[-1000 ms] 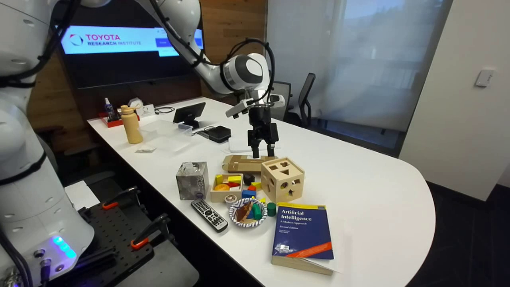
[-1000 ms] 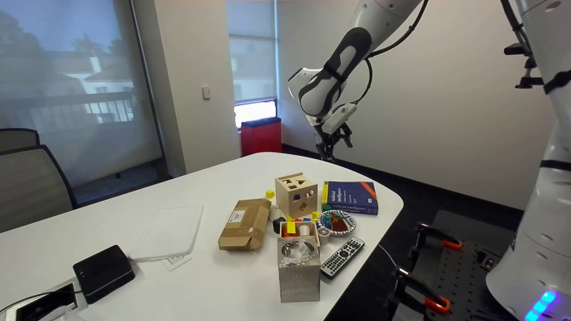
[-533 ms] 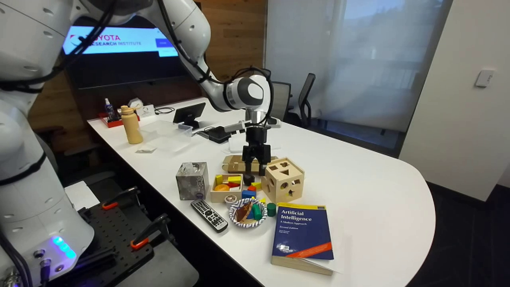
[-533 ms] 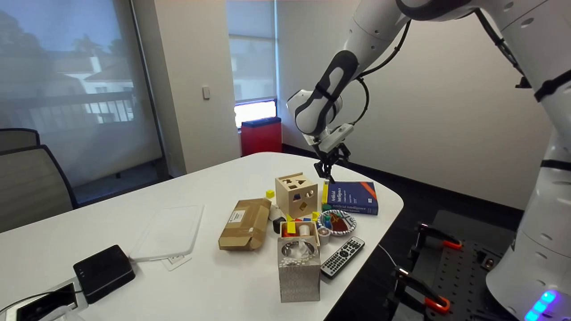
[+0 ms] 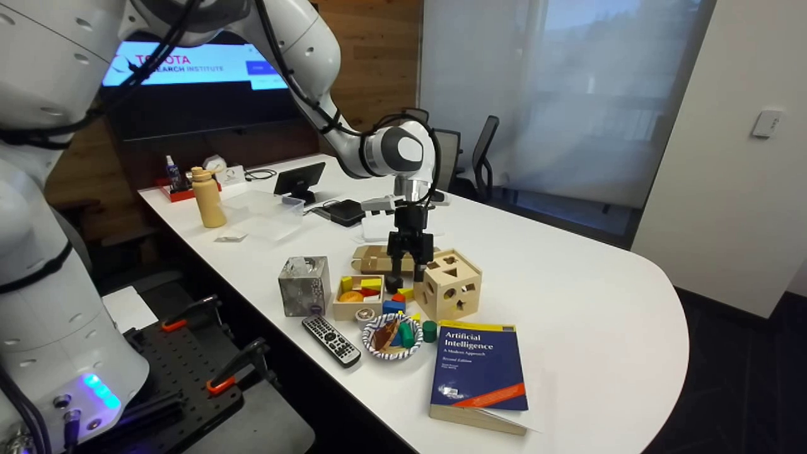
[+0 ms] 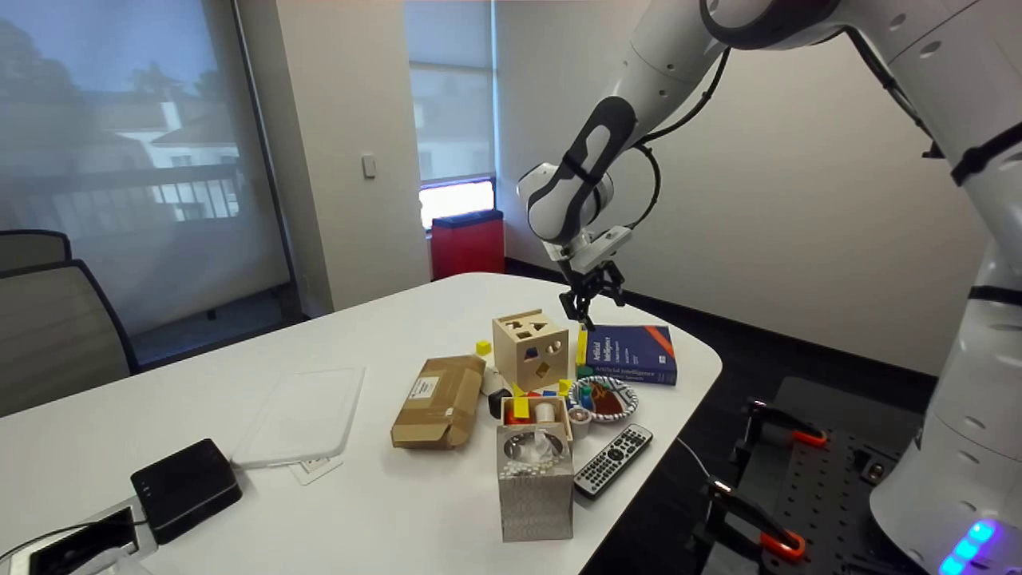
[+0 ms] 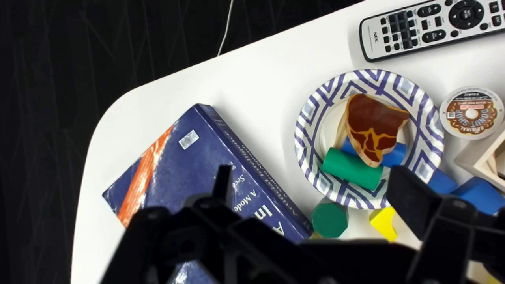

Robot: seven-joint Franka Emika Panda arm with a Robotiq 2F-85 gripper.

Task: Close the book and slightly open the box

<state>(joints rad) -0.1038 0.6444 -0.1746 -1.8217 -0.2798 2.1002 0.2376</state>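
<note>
big thick dark-blue paper book (image 5: 476, 372) w/ white lettering + orange-red band: shut, lying flat nr the rounded end of the smooth white table (image 5: 605, 366); a white paper sheet (image 5: 520, 420) sticks out at its bottom corner, cant tell if it's a page or loose
small light-wood cube box (image 6: 523, 367) w/ shape cutouts: upright on the table, betw. the book & a flat brown cardboard package (image 6: 439, 403) in an exterior view; cant tell if it's ajar at all tbh
black two-finger gripper (image 5: 407, 276): up in the air, fingers wide apart; in the wrist view one covers part of the book, the other part of a round blue-white zigzag paper bowl (image 7: 305, 138)
bowl: on the table nr the book, w/ a green cylinder block (image 7: 351, 167), a blue block (image 7: 395, 154) & a flat brown steak-shaped toy (image 7: 375, 122) in it
dark-green octagonal block (image 7: 330, 220): right by the book's corner, cant tell if touching
silver-black plastic remote (image 5: 331, 340): flat nr the table's edge, btns up
open light-wood tray (image 5: 356, 311): red, yellow + orange blocks (image 5: 371, 284) inside
grey patterned cardboard tissue carton (image 5: 299, 295): upright, just beside the tray
tall mustard-tan bottle (image 5: 208, 200): upright, well apart from the book
</note>
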